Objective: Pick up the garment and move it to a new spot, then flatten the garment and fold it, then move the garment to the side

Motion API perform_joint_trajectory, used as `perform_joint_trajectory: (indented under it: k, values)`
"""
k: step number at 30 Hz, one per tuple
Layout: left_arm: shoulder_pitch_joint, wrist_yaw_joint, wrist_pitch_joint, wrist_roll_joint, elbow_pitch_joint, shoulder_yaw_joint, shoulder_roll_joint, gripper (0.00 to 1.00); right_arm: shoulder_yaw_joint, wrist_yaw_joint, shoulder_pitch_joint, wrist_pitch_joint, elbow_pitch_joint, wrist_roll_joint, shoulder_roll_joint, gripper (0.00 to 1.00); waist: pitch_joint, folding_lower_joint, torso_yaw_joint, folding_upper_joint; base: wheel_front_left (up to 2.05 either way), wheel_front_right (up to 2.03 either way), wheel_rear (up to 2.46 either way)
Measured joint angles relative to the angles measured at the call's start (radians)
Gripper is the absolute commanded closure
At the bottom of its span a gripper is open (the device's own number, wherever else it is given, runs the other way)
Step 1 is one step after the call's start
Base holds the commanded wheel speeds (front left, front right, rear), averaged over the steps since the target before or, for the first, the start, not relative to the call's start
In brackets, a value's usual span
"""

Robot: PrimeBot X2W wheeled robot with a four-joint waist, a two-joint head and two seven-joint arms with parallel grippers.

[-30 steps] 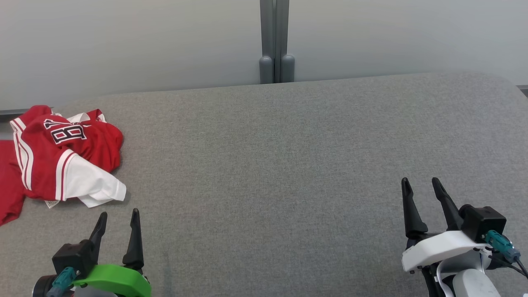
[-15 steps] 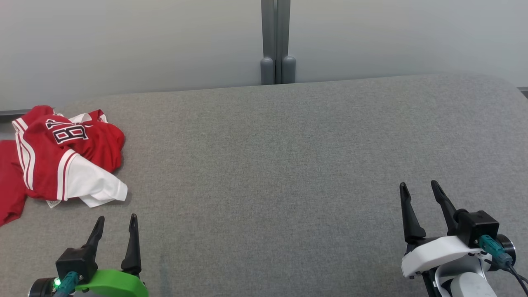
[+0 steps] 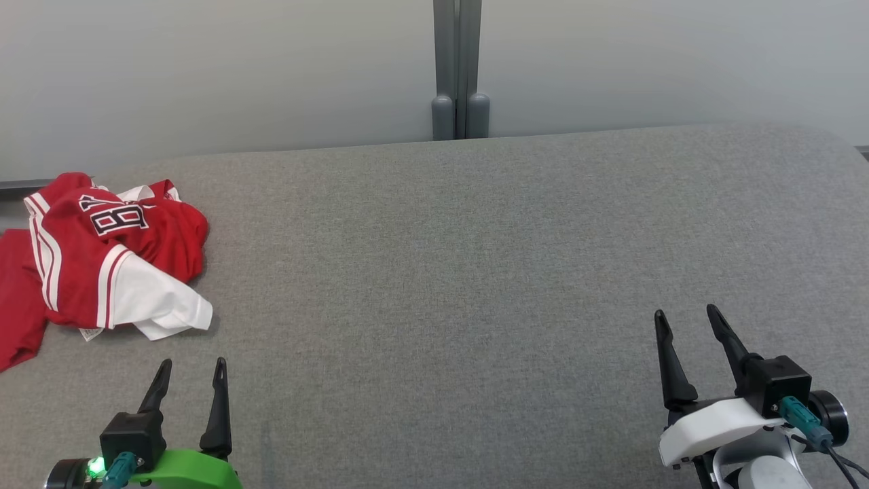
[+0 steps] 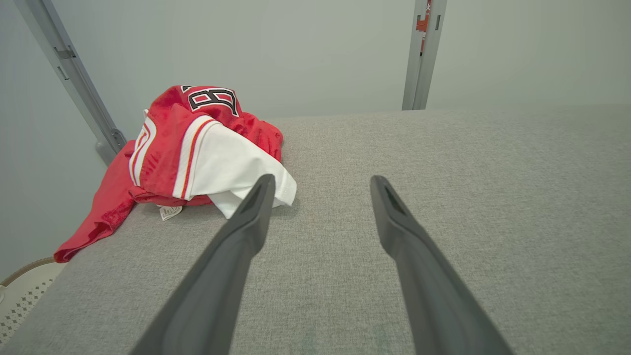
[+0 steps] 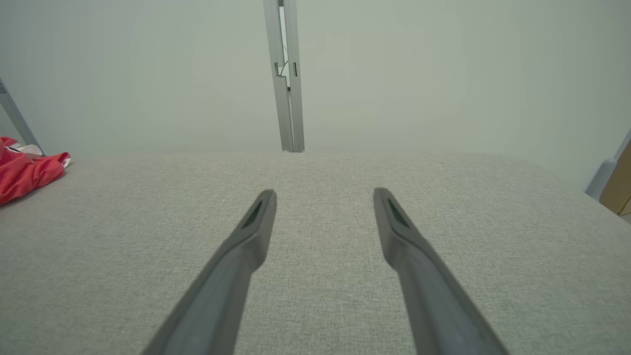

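Drawn back slightly, the left end effector [image 3: 193, 362] and right end effector [image 3: 684, 310] are held spread and empty; pickup is pending, so the crumpled red-and-white jersey garment [image 3: 102, 265] must be reached.

The garment [image 3: 102, 265] is red with white sleeves and striped trim (black-and-white numerals too); the worktop [image 3: 475, 272] is heathered grey.
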Motion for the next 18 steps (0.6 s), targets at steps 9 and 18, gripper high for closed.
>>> perform_joint_trajectory:
  k: [9,18]
  values:
    - [-0.001,-0.008,-0.001,0.005,0.004,0.005,-0.004,0.0,-0.001,0.0,0.0,-0.001,0.002,-0.002,0.0,0.0,0.004,0.0,0.004,0.0,0.0,0.0,0.0]
    - [-0.01,-0.01,-0.001,0.004,0.014,0.002,-0.004,0.0,0.012,0.0,0.012,-0.001,-0.01,0.005,0.0,0.0,0.004,0.0,0.043,0.0,0.0,0.0,0.0]
